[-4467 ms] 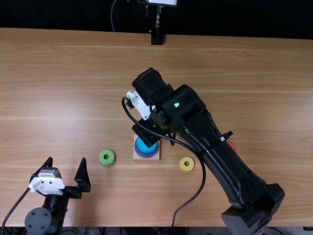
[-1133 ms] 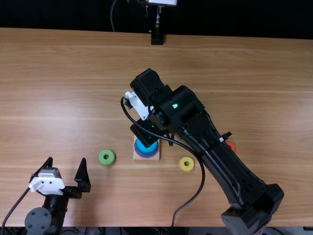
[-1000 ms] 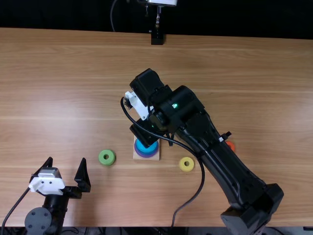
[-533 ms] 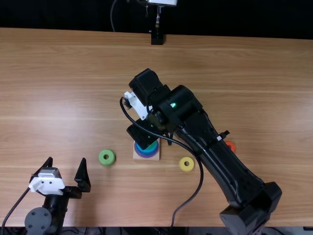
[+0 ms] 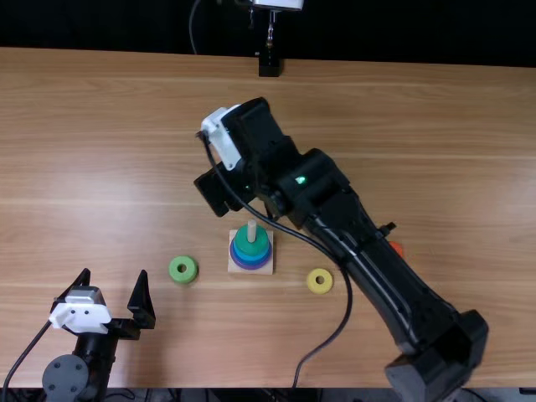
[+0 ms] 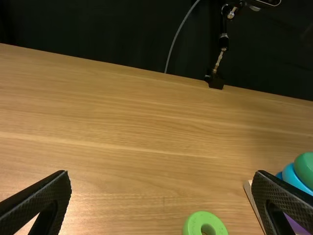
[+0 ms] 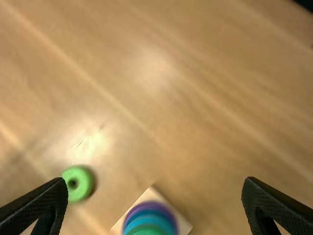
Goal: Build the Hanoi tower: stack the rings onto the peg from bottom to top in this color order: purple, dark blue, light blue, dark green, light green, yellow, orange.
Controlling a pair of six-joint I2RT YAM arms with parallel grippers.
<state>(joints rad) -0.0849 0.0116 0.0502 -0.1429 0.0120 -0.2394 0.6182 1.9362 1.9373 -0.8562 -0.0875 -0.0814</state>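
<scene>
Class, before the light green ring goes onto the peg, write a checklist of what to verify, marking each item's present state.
- Dark green ring topmost on the peg: ok.
- Peg tip bare: ok.
- Light green ring flat on the table: ok.
- Right gripper open and empty: ok.
- Right gripper lined up over the light green ring: not ok.
- Orange ring lying flat: cannot tell, partly covered.

Wooden table [image 5: 419, 126]; black bracket [image 5: 269, 66] at far edge; grey cable [image 5: 191, 27], dark backdrop [image 5: 402, 29].
</scene>
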